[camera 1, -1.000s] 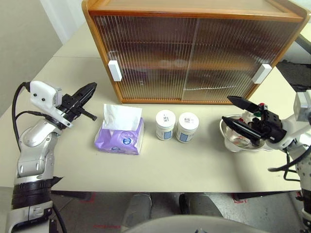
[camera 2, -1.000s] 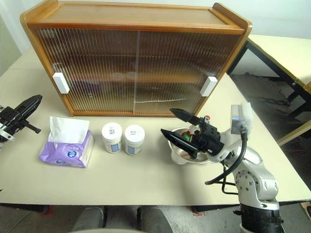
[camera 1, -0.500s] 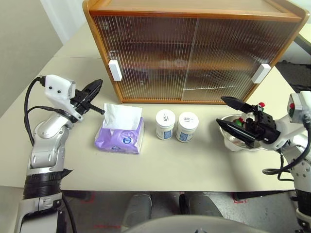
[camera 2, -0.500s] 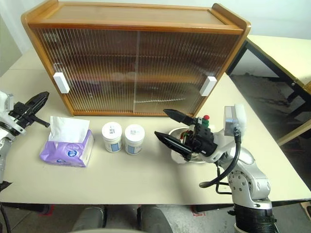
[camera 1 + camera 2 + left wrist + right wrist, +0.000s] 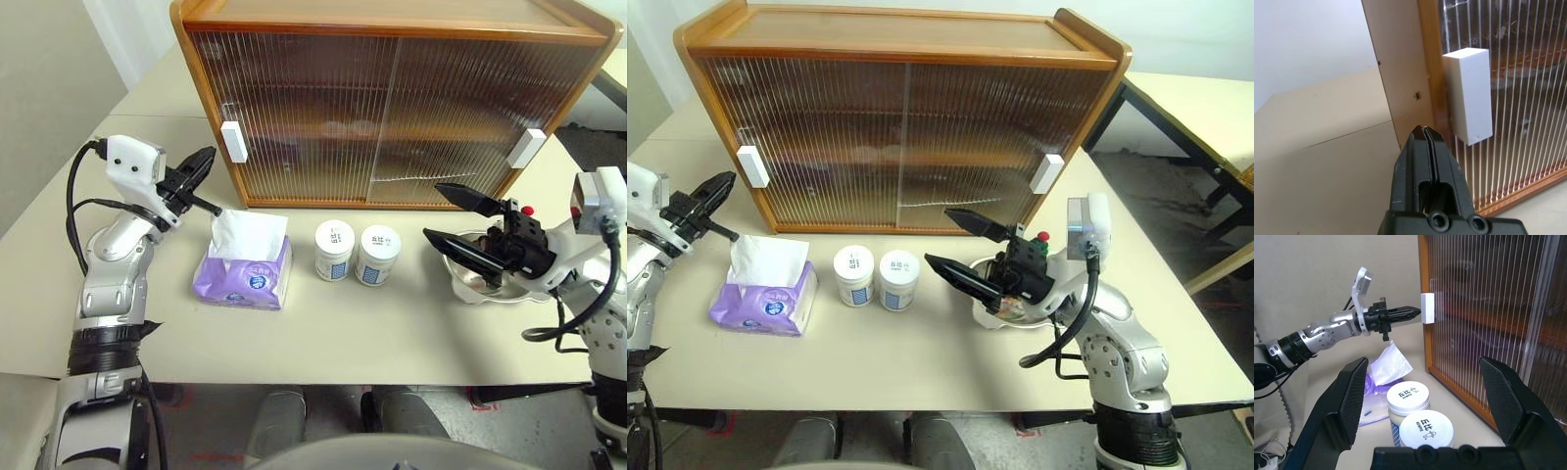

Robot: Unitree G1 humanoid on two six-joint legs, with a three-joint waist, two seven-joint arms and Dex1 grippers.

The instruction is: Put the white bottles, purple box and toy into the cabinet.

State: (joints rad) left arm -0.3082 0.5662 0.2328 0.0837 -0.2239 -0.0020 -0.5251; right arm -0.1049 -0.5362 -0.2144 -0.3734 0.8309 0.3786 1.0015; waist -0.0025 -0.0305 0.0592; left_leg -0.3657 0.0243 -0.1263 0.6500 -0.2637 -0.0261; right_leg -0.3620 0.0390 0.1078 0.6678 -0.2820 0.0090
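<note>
Cabinet (image 5: 392, 98), desk's far edge: both doors shut. White bottles (image 5: 355, 253), purple box (image 5: 243, 272) mid-desk, unstored; toy not discernible. Left gripper (image 5: 201, 162): jaws closed, empty, near handle (image 5: 232, 142). Right gripper (image 5: 460, 223): jaws spread, empty

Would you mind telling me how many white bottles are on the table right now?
2. The white bottles stand side by side before the cabinet: one nearer the purple box, the other nearer the metal dish. Others could be hidden behind the ribbed doors.

"KEWPIE" on a white bottle's lid (image 5: 1409, 399), other lid's print legible too: "丘比"
</note>
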